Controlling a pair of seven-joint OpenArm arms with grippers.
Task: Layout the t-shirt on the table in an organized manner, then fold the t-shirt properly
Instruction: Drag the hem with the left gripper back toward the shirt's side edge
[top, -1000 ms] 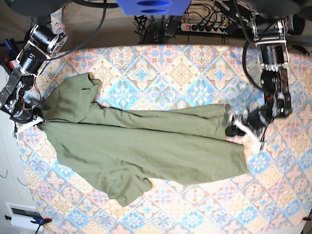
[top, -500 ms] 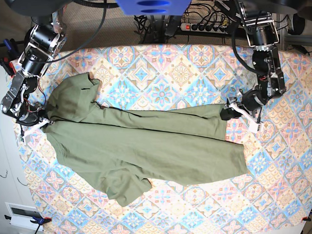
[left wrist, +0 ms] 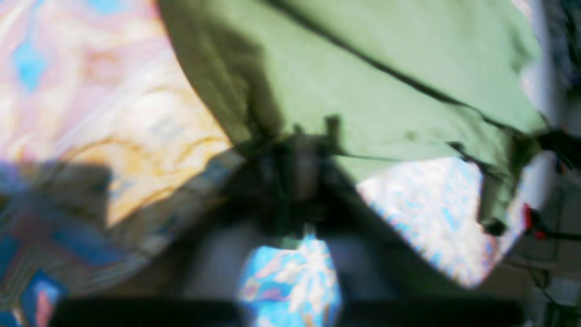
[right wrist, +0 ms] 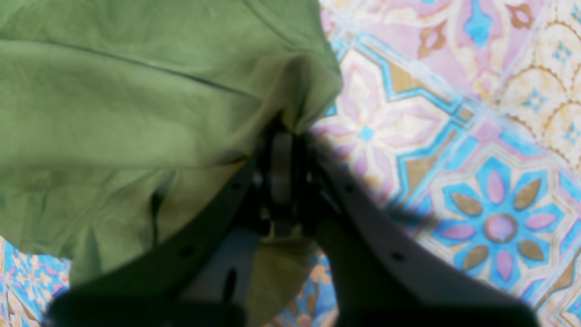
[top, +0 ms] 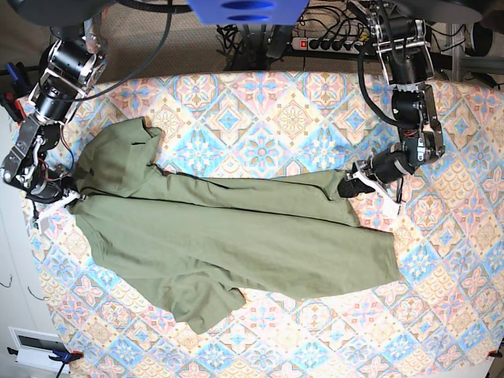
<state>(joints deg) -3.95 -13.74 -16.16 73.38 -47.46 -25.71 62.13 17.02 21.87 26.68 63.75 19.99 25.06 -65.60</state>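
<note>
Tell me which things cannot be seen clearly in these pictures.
- Left tool, left wrist view: motion blur smears it, so its hold on the t-shirt is uncertain.
- Collar label: not visible in any view; folds cover the neck.
- Right tool, base view: too small to judge there; the right wrist view shows it pinching cloth.
- Table, base view: its bottom and right edges are cut off.

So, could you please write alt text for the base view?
An olive-green t-shirt lies stretched and creased across the patterned table. The left gripper pinches one end, the right gripper the other.
</note>
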